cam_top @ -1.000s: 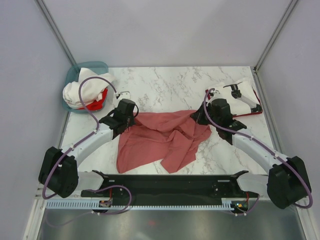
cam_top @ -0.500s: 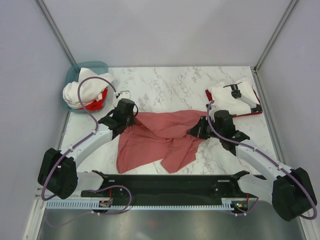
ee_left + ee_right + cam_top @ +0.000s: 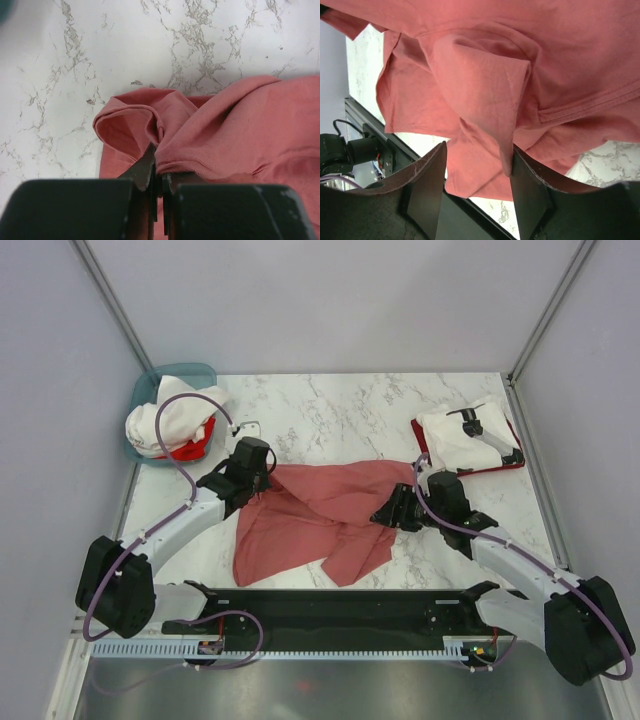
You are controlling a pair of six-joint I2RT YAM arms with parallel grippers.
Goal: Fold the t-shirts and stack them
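A dusty salmon-red t-shirt (image 3: 310, 520) lies crumpled in the middle of the marble table. My left gripper (image 3: 262, 473) is shut on its left edge; in the left wrist view the fingertips (image 3: 159, 167) pinch a fold of the fabric (image 3: 240, 125). My right gripper (image 3: 386, 512) stands open over the shirt's right side. In the right wrist view a loose flap of the shirt (image 3: 485, 85) hangs between the spread jaws (image 3: 477, 150) and rests against one finger (image 3: 530, 195). A folded white t-shirt (image 3: 462, 435) lies on a red one (image 3: 502, 467) at the back right.
A teal basket (image 3: 185, 370) at the back left holds white (image 3: 160, 420) and red (image 3: 195, 445) t-shirts. The black base rail (image 3: 320, 610) runs along the near edge. Grey walls close in the table on three sides.
My right gripper has carried the shirt's right corner nearer over the shirt, then opened and let the fabric go. The left arm has stayed put.
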